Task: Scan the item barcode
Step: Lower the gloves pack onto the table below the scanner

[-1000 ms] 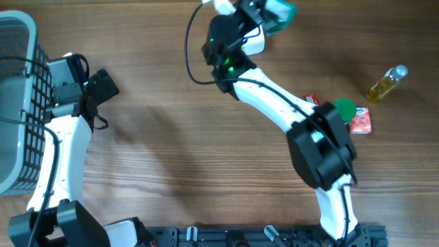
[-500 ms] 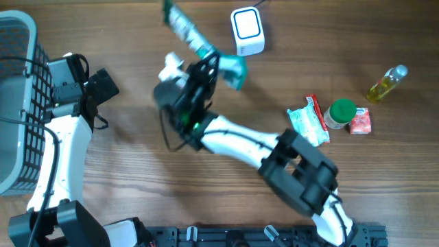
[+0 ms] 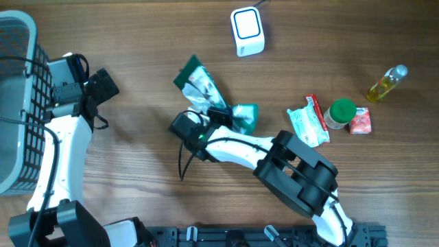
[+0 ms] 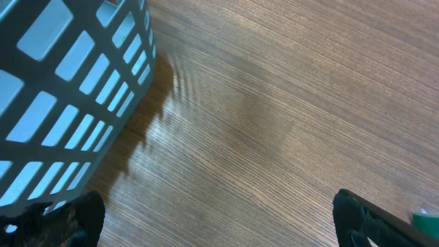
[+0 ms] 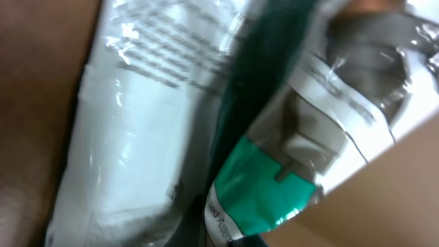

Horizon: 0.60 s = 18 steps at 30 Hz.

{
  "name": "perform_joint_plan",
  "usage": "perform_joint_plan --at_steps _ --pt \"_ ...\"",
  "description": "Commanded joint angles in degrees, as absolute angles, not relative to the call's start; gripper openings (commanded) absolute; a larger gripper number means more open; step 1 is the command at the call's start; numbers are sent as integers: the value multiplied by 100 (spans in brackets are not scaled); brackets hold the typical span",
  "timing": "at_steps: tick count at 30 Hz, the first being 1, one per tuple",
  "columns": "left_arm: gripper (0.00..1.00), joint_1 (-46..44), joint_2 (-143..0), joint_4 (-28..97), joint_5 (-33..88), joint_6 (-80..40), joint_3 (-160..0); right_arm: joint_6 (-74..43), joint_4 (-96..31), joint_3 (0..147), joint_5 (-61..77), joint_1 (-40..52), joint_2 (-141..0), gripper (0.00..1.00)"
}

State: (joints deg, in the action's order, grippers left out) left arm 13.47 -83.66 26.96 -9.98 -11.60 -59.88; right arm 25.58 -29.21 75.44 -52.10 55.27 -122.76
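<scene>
Wood-grain table [image 3: 137, 158] is filling the overhead and left wrist views. The right wrist camera is giving me only a blurred packet [image 5: 158, 116] crowding its frame, so I am not making out any barcode there. The basket [image 3: 14, 103] at 9 o'clock is running off the overhead frame.

From above, the right gripper [image 3: 218, 115] is pinching the packet with its jaws nearly shut, holding it near the table's middle, at 7 o'clock of the scanner [image 3: 247, 31]. The left gripper [image 3: 103, 82] is hanging beside the basket with jaws spread wide, gripping nothing; its fingers [image 4: 363, 219] are showing only at the bottom corners of the wrist view.

Half a second ago the packet was riding up beside the scanner; now it is sitting lower, toward 6 o'clock. The left arm is staying put.
</scene>
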Motion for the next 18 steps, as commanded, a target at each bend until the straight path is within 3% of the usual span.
perform_joint_plan --at_steps 1,6,8,9,13,18 --pt "100 1374 -8294 2683 -987 -1090 -6049 217 -3721 7526 -4311 5413 -12158 4" --pt "100 1374 -8294 2683 -987 -1090 -6049 -506 -5070 7526 -3234 4709 -12147 6" --pt "100 1374 -8294 2683 -987 -1090 -6049 -517 -5092 7529 -2947 4423 -12147 85" --pt "100 1374 -8294 2683 -987 -1090 -6049 -668 -5118 7542 -3009 4241 -12119 100" --pt "100 1374 -8294 2683 -987 -1090 -6049 -1061 -5262 7585 -3017 3730 -11577 100" --pt "100 1374 -8294 2683 -987 -1090 -6049 -1050 -4976 7585 -1256 3374 -10584 100"
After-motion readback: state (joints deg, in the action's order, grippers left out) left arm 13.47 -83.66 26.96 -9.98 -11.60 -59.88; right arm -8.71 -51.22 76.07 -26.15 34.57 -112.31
